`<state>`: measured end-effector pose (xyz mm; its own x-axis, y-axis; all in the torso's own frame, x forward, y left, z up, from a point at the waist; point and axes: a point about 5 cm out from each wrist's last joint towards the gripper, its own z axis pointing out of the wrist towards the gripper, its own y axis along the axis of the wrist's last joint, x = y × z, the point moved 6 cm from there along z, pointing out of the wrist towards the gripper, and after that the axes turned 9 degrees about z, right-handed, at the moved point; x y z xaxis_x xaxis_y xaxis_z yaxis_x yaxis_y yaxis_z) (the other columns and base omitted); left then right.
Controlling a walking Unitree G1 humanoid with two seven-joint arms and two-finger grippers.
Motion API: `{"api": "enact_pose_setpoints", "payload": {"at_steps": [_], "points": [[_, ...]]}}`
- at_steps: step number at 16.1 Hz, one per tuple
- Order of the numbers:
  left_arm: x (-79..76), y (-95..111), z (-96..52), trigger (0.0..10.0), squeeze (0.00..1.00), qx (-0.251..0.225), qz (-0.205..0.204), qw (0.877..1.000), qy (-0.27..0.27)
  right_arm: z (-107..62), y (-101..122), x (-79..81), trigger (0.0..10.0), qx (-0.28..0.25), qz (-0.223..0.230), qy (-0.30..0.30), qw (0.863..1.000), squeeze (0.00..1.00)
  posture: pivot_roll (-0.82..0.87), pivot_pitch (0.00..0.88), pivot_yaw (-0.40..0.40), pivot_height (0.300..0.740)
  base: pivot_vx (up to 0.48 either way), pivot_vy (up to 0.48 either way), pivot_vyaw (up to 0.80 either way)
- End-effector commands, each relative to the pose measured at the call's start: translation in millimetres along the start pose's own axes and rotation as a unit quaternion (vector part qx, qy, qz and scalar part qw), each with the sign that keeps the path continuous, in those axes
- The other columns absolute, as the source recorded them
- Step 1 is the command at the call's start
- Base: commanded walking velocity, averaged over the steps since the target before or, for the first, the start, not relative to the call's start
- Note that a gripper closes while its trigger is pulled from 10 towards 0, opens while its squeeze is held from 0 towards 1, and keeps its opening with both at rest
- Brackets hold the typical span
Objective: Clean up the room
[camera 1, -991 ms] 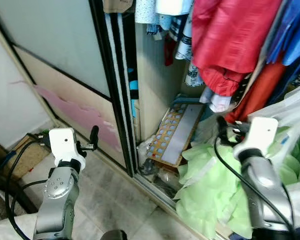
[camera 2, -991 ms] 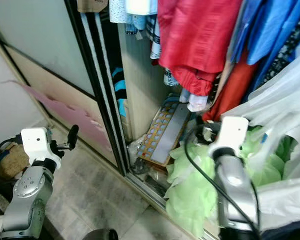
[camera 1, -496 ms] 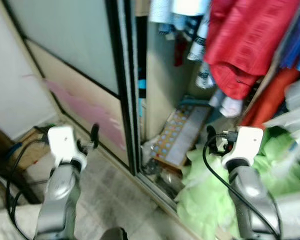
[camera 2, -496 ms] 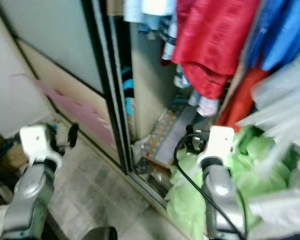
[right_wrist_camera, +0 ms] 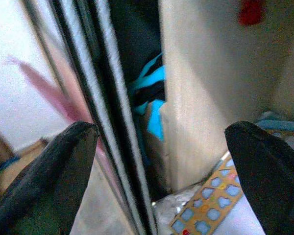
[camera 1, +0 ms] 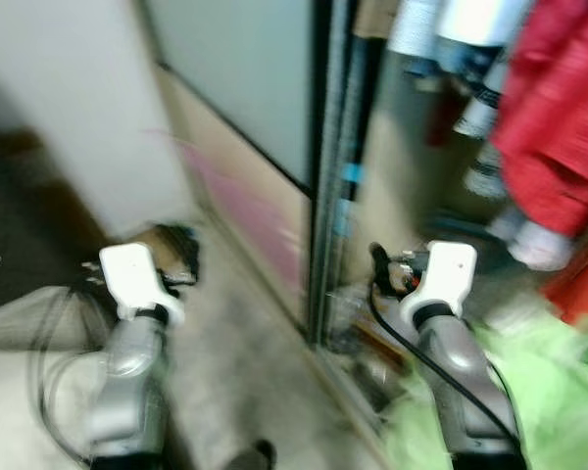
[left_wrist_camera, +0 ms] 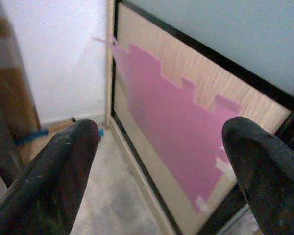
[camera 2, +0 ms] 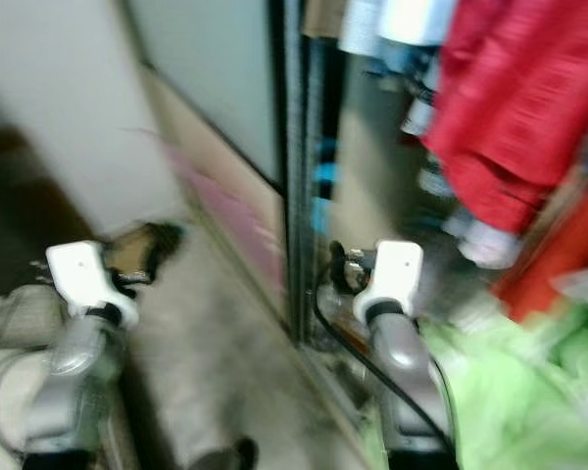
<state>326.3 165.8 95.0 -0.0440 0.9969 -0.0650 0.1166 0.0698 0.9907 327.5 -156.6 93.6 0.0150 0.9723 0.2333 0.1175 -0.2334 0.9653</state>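
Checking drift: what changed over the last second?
The head camera swung toward the robot's left and blurred; the wardrobe door and red garment only shifted in frame. Left gripper and right gripper remain open, empty.

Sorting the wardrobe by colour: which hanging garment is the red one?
The big red garment hanging at the right of the open wardrobe; the paler, white-and-blue clothes hang left of it, nearer the sliding door.

A sliding wardrobe door (left_wrist_camera: 196,122) with a pink patch meets a white wall (left_wrist_camera: 54,58) above grey floor (left_wrist_camera: 112,205).
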Motion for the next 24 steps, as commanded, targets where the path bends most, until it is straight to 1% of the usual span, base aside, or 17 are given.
{"api": "enact_pose_setpoints", "payload": {"at_steps": [1,2,5,6,7,9,10,11,12,13,15,16,17,18,19,20,24], "points": [[-5.4,12.1,1.6,10.0,0.00,-0.014,0.005,1.000,-0.005,3.3,8.3,-1.2,10.0,-0.011,-0.009,-0.001,1.000,0.00,-0.03,0.001,0.026,0.740,0.000,0.000,0.80],[-8.0,16.3,0.0,10.0,0.00,-0.018,0.003,1.000,-0.004,3.5,13.2,-2.5,10.0,-0.015,-0.013,-0.006,1.000,0.00,-0.04,0.039,0.033,0.740,0.000,0.000,0.80],[-8.4,7.8,-11.1,10.0,0.00,-0.002,0.011,1.000,-0.006,-2.9,14.1,2.0,10.0,-0.017,-0.023,-0.001,1.000,0.00,-0.04,0.028,0.028,0.740,0.000,0.000,0.80],[-3.4,2.5,-13.3,10.0,0.00,0.009,0.026,1.000,-0.007,-10.5,3.9,-2.3,10.0,-0.006,-0.026,-0.003,1.000,0.00,-0.04,0.000,0.029,0.740,0.000,0.000,0.80],[-0.2,2.6,-13.7,10.0,0.00,0.006,0.036,0.999,-0.010,-12.9,2.4,-6.8,10.0,-0.004,-0.024,-0.009,1.000,0.00,-0.04,0.000,0.033,0.740,0.000,0.000,0.80],[4.0,-1.6,-17.3,10.0,0.00,0.004,0.030,0.999,-0.017,-16.9,1.5,-12.0,10.0,-0.003,-0.023,-0.007,1.000,0.00,-0.06,0.000,0.026,0.740,0.000,0.000,0.40],[-2.9,-6.3,-19.9,10.0,0.00,0.004,0.041,0.998,-0.050,-19.3,-1.3,-20.5,10.0,0.003,-0.040,-0.003,0.999,0.00,-0.06,0.000,0.019,0.740,0.000,0.000,0.00],[-5.4,-4.1,-20.9,10.0,0.00,-0.003,0.056,0.997,-0.062,-18.8,0.2,-31.5,10.0,0.006,-0.051,-0.028,0.998,0.00,-0.07,0.000,0.021,0.740,0.000,0.000,0.00],[-5.1,-1.1,-21.7,10.0,0.00,-0.011,0.072,0.995,-0.066,-18.6,2.5,-37.2,10.0,0.004,-0.081,-0.041,0.996,0.00,-0.07,0.000,0.024,0.740,0.000,0.000,0.00],[-2.4,1.0,-22.4,10.0,0.00,-0.017,0.087,0.994,-0.062,-18.5,3.1,-36.2,10.0,0.000,-0.088,-0.031,0.996,0.00,-0.06,0.000,0.019,0.740,0.000,0.000,0.00],[-1.8,-3.1,-23.4,10.0,0.00,0.002,0.096,0.993,-0.064,-20.4,3.7,-36.1,10.0,-0.002,-0.102,-0.035,0.994,0.00,-0.06,0.000,0.017,0.740,0.000,0.000,0.00],[-8.0,-0.3,-22.6,10.0,0.00,-0.006,0.082,0.994,-0.075,-18.4,4.7,-25.3,10.0,-0.002,-0.132,-0.019,0.991,0.00,-0.06,0.000,0.019,0.740,0.000,0.000,0.00],[-8.8,0.5,-22.2,10.0,0.00,-0.008,0.080,0.994,-0.077,-17.8,4.8,-24.1,10.0,-0.001,-0.134,-0.018,0.991,0.00,-0.06,0.000,0.019,0.740,0.000,0.000,0.00],[-13.2,3.0,-20.8,10.0,0.00,-0.020,0.084,0.992,-0.088,-16.4,4.5,-16.5,10.0,-0.002,-0.102,-0.008,0.995,0.00,-0.07,0.000,0.036,0.740,0.000,0.000,0.00],[-14.8,5.9,-19.3,10.0,0.00,-0.027,0.094,0.991,-0.093,-14.3,12.7,-9.5,10.0,-0.025,-0.109,-0.001,0.994,0.00,-0.07,0.000,0.039,0.740,0.000,0.000,0.00],[-15.0,6.4,-18.9,10.0,0.00,-0.026,0.095,0.991,-0.091,-13.7,16.7,-9.9,10.0,-0.034,-0.105,-0.007,0.994,0.00,-0.07,0.000,0.035,0.740,0.000,0.000,0.80],[-5.9,-0.5,-18.8,10.0,0.00,-0.015,0.095,0.993,-0.068,-18.1,11.2,-25.9,10.0,-0.021,-0.083,-0.029,0.996,0.00,-0.07,0.000,0.030,0.740,0.000,0.000,0.80]]}}
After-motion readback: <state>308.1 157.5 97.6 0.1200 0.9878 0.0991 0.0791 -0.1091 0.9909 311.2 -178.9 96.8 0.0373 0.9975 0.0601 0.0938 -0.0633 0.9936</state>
